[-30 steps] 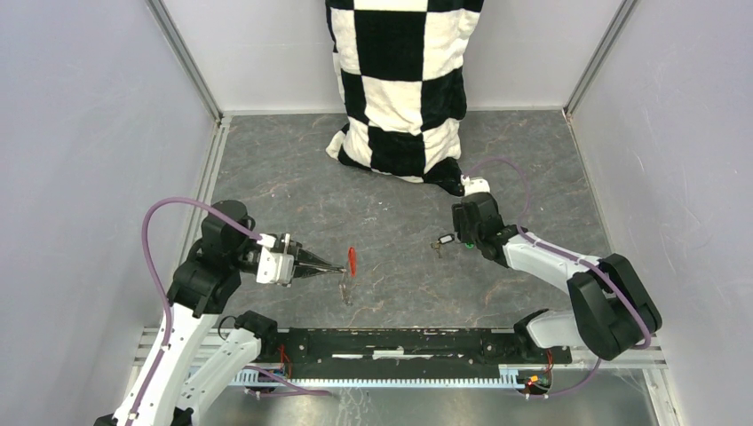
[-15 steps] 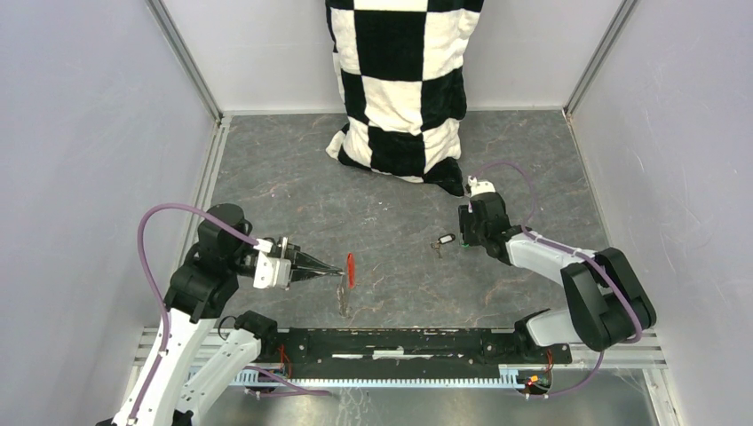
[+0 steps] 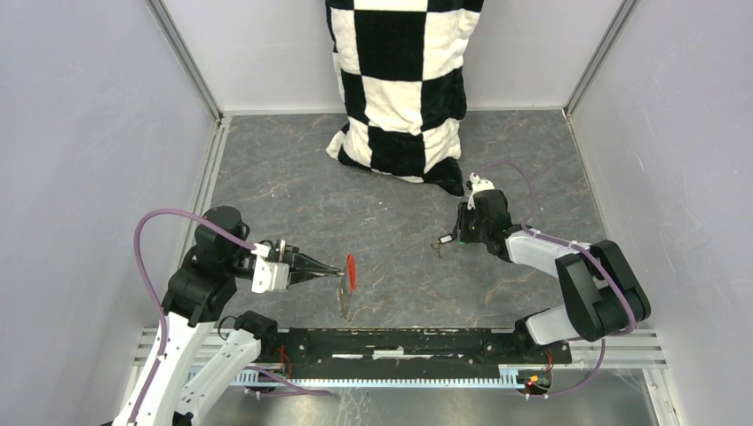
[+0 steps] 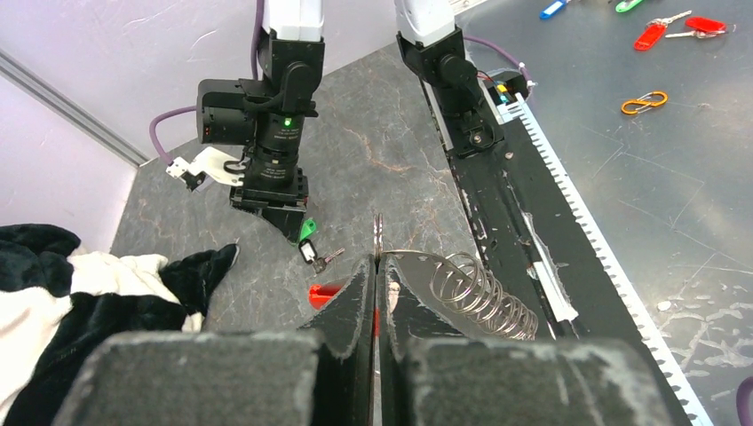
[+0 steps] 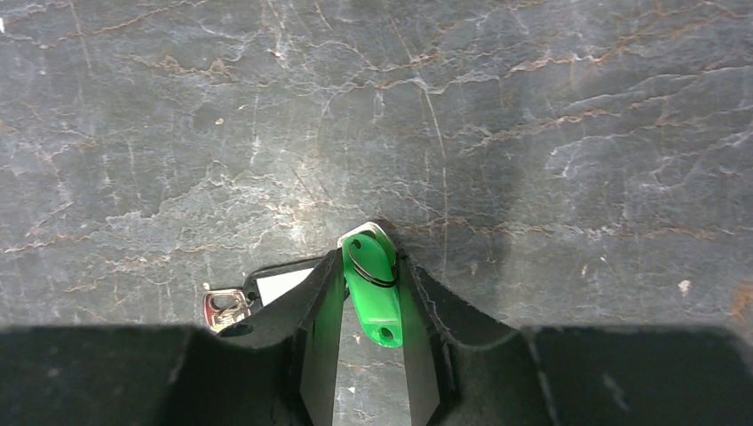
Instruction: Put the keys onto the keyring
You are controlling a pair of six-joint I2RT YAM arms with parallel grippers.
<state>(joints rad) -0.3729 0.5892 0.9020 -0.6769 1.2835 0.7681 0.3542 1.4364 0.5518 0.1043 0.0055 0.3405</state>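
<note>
Left gripper (image 4: 376, 263): jaws fully closed, pinching the keyring (image 4: 471, 291) by its wire, red tag (image 4: 323, 293) just beside the tips. Right gripper (image 5: 371, 259): jaws at a narrow gap, straddling the green key (image 5: 375, 306) on the counter (image 3: 293, 195); can't tell if it's actually pinched. Black key (image 5: 277, 286) lies just beside it.

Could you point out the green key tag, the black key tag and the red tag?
green key tag (image 5: 373, 293), right wrist view, middle of its plastic body.
black key tag (image 4: 309, 253), left wrist view, its plastic head.
red tag (image 3: 351, 269), top view, middle of its length.
</note>
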